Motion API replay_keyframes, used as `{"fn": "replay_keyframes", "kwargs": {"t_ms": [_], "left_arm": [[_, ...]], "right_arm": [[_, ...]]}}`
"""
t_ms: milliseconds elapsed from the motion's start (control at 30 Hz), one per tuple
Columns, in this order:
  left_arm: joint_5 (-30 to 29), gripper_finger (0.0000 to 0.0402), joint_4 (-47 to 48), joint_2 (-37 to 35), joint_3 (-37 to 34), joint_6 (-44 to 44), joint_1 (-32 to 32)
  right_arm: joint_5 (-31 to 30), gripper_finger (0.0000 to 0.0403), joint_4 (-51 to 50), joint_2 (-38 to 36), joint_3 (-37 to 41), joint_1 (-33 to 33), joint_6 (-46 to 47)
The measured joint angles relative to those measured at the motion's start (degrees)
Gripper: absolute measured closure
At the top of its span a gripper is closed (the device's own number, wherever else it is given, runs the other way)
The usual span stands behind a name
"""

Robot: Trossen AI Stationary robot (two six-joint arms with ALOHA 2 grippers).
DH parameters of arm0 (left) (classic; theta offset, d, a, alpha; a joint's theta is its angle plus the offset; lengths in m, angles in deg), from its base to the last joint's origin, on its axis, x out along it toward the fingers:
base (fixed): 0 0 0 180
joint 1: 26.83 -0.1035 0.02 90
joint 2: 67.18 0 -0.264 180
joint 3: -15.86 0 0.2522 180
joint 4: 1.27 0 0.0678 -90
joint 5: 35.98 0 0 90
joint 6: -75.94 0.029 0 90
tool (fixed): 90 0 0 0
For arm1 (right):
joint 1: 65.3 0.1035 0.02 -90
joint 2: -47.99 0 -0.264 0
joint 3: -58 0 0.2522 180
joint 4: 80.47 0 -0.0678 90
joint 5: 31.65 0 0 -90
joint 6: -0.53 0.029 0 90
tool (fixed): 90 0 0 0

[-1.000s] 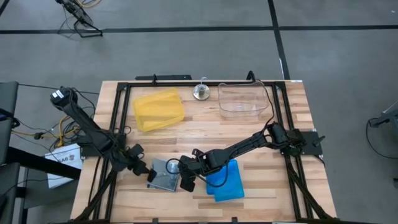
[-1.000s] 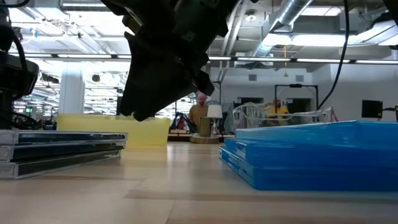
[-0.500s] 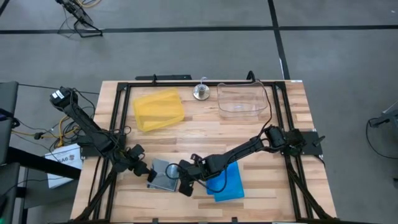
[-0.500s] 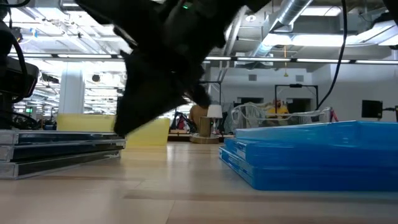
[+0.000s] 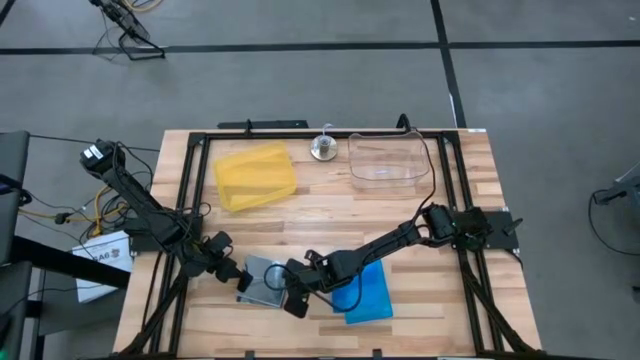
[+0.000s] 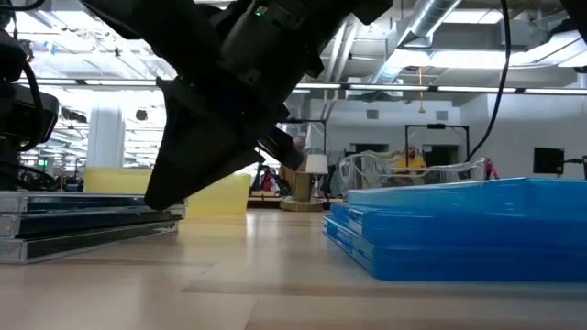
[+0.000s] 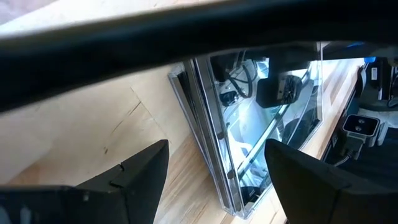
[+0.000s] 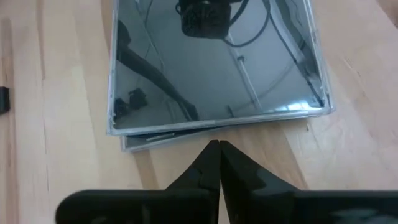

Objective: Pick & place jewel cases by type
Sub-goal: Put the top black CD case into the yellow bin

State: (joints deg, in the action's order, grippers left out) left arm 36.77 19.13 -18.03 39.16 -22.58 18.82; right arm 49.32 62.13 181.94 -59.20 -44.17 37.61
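A small stack of clear-grey jewel cases (image 5: 265, 278) lies flat on the wooden table near its front edge, left of centre. To its right lies a stack of blue jewel cases (image 5: 368, 290), also flat on the table. My right gripper (image 8: 215, 146) is shut, pointing down at a slant, its tips at the stack's right-hand edge (image 6: 179, 213). My left gripper (image 7: 216, 146) stands open at the stack's left side, a finger on either side of that edge, apart from it. My right gripper has its shut fingertips (image 8: 210, 155) low over the table, right at the lower case's edge (image 8: 186, 138) on the side toward the blue cases. Whether they touch that edge cannot be told. The clear-grey stack lies flat on the table.
A yellow tray (image 5: 255, 175) sits at the far left of the table and a clear plastic tub (image 5: 385, 165) at the far right, with a small round metal object (image 5: 323, 148) between them. Black frame rails (image 5: 190, 200) run along both sides. Bare wood lies mid-table.
My right gripper has sunk toward the table and gone a little toward the table's front edge, still at the clear-grey stack's right-hand edge. Both stacks lie as before.
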Motion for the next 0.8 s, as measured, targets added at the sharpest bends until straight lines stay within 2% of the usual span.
{"fn": "replay_keyframes", "kwargs": {"t_ms": [567, 800], "left_arm": [[-0.16, 0.0141, 0.44, 0.0, 0.04, -0.07, 0.0], [-3.35, 0.0141, 0.38, 0.0, 0.04, -0.11, 0.0]], "right_arm": [[0.08, 0.0403, 3.43, 0.46, 0.0, -3.31, -1.64], [0.08, 0.0403, 4.72, 0.46, 0.0, -4.87, -1.72]]}}
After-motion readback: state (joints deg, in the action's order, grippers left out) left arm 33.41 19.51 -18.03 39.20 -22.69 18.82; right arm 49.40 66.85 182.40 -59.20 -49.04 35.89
